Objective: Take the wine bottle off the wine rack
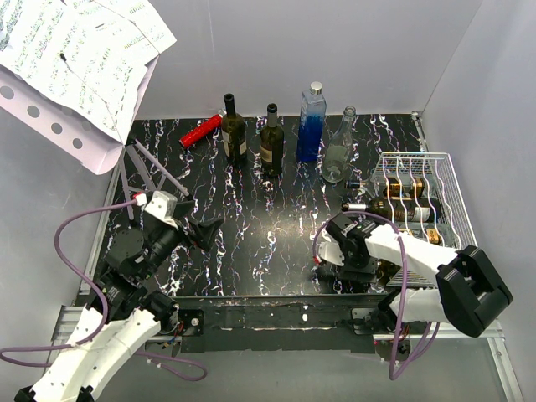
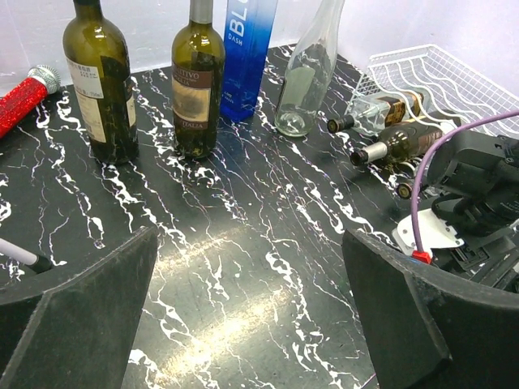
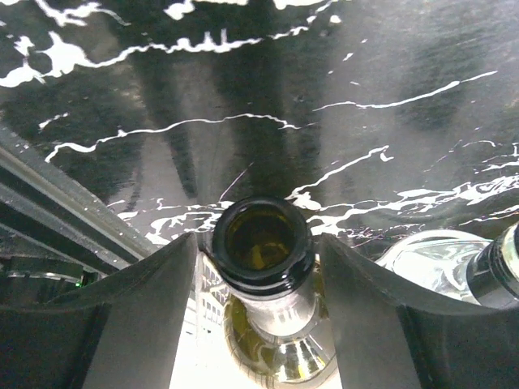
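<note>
The white wire wine rack stands at the right of the table, and it also shows in the left wrist view. Dark wine bottles lie across it with their necks pointing left. My right gripper is at the rack's near-left corner. In the right wrist view its fingers are closing on the neck of an open dark-green wine bottle, whose mouth faces the camera. My left gripper is open and empty over the table's left middle.
Two upright dark bottles, a blue bottle and a clear bottle stand along the back. A red microphone lies at the back left. A music stand overhangs the left. A metal rail edges the near side.
</note>
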Controlling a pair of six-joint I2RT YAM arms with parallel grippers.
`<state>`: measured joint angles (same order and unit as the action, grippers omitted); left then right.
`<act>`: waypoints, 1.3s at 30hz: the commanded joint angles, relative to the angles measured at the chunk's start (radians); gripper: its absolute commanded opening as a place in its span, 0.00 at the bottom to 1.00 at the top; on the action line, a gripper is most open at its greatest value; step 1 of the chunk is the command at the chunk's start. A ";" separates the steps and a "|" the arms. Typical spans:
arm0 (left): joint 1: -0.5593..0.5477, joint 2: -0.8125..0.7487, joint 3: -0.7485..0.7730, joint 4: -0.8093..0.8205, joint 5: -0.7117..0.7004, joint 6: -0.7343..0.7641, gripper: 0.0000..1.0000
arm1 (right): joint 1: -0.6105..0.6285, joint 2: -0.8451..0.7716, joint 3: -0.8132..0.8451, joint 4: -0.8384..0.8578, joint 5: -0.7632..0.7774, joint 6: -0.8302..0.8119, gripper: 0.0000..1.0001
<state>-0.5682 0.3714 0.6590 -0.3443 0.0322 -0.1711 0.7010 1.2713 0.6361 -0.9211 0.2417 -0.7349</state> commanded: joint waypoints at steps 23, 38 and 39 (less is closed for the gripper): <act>-0.027 -0.091 0.004 -0.016 -0.092 0.018 0.98 | -0.084 0.063 -0.027 0.084 0.013 -0.035 0.64; -0.027 -0.109 0.002 -0.016 -0.114 0.018 0.98 | -0.089 0.089 0.092 -0.044 0.037 0.015 0.24; -0.027 -0.109 0.002 -0.016 -0.118 0.018 0.98 | -0.087 0.088 0.100 -0.048 0.028 0.015 0.20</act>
<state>-0.5915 0.2710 0.6590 -0.3515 -0.0608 -0.1646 0.6170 1.3815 0.6823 -0.8848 0.2775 -0.7692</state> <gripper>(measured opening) 0.981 0.467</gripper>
